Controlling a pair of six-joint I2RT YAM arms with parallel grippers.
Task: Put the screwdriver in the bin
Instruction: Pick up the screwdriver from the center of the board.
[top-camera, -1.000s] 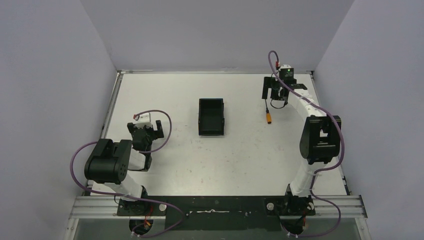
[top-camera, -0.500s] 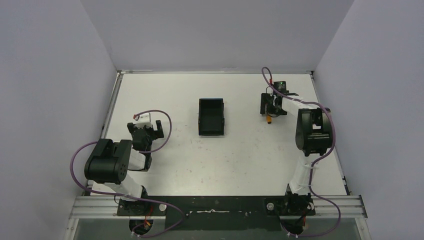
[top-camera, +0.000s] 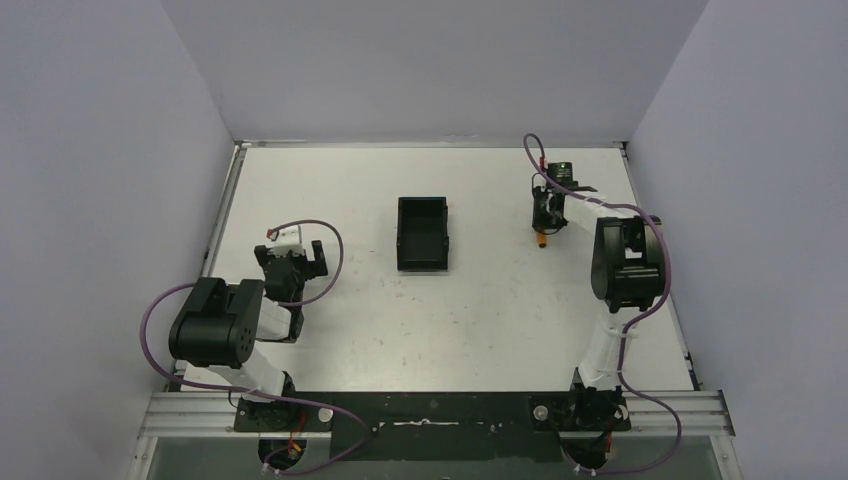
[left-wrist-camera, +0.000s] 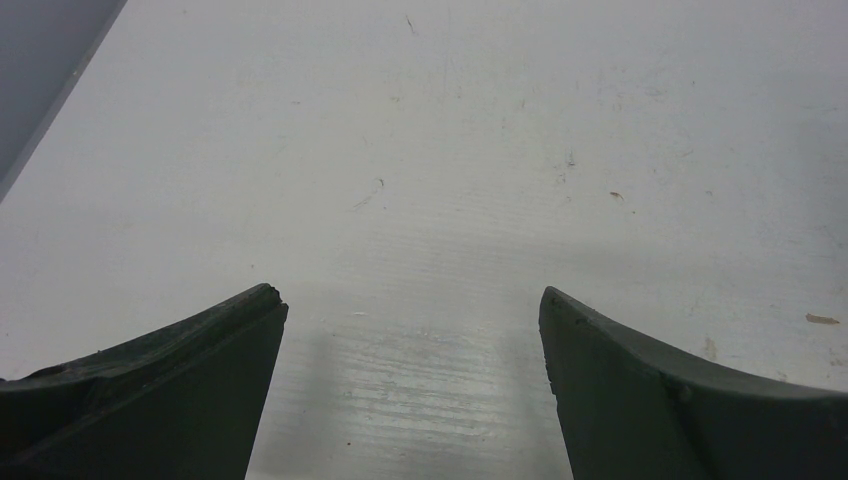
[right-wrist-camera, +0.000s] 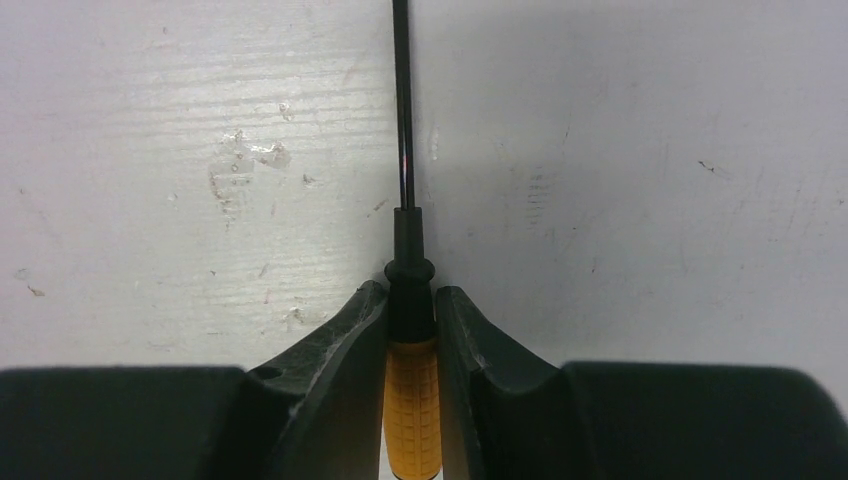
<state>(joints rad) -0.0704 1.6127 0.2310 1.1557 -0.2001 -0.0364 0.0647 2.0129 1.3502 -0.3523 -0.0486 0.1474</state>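
Pale grey walls (top-camera: 90, 150) close three sides of the white table (top-camera: 480, 320), and both my arms are fixed at its near edge. Around the middle of the table, a little toward the far side, stands the black bin (top-camera: 423, 266) with its open top upward. My left gripper (left-wrist-camera: 409, 292) hangs low over the table on the left side, well apart from the bin, and its two fingers are spread wide. My right gripper (right-wrist-camera: 410, 300) is down at the far right part of the table, also well apart from the bin. Its fingers (right-wrist-camera: 330, 340) press from both sides on the screwdriver (right-wrist-camera: 407, 250), just where the orange handle meets the black collar. The thin dark shaft points straight away from my wrist, close over the scratched surface. I cannot tell if it touches the table.
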